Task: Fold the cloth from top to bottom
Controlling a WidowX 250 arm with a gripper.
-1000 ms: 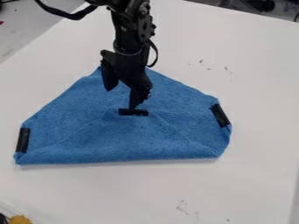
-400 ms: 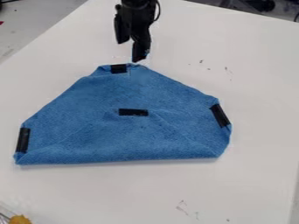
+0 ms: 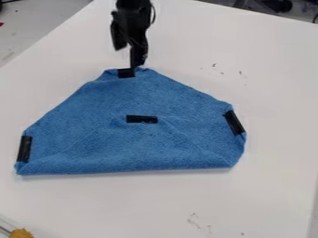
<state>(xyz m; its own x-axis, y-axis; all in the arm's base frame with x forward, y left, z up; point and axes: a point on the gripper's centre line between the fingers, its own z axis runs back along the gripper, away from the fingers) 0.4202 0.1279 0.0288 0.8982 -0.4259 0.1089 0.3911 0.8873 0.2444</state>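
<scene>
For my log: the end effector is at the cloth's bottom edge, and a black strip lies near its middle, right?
No: the camera view shows the end effector at the top edge of the cloth, not the bottom. The black strip lies near its middle.

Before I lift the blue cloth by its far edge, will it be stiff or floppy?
The blue cloth is probably floppy, since it bends into soft creases and a fold along its near side. If lifted by the black strip at its far edge, it would likely sag and crease more. It should hardly roll, because it lies spread low and wide.
</scene>
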